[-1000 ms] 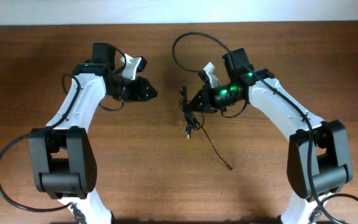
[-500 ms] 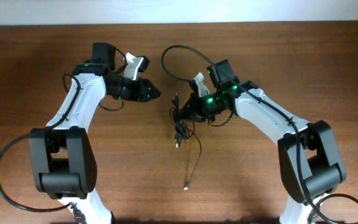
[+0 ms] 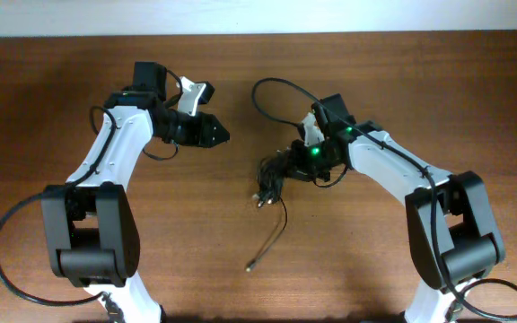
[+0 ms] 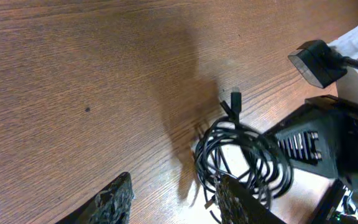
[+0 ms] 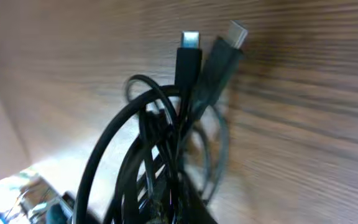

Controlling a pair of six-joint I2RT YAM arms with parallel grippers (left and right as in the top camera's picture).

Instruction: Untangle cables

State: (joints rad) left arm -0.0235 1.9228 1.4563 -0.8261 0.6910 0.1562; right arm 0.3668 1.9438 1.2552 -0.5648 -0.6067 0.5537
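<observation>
R hand (image 3: 289,167) pinches tangled cables (image 3: 268,183) on table (image 3: 196,269).

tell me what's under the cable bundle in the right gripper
Only bare wooden table and the bundle's shadow show under the cable bundle. Where the right gripper pinches it, the gripper's body hides the wood beneath.

Cables (image 3: 272,175): plain black; plug tips (image 5: 190,38) silver. Table (image 3: 375,269): reddish-brown, streaked wood grain. Arms (image 3: 115,154): white shells, black joints. Light (image 3: 315,152) on right arm: green.
</observation>
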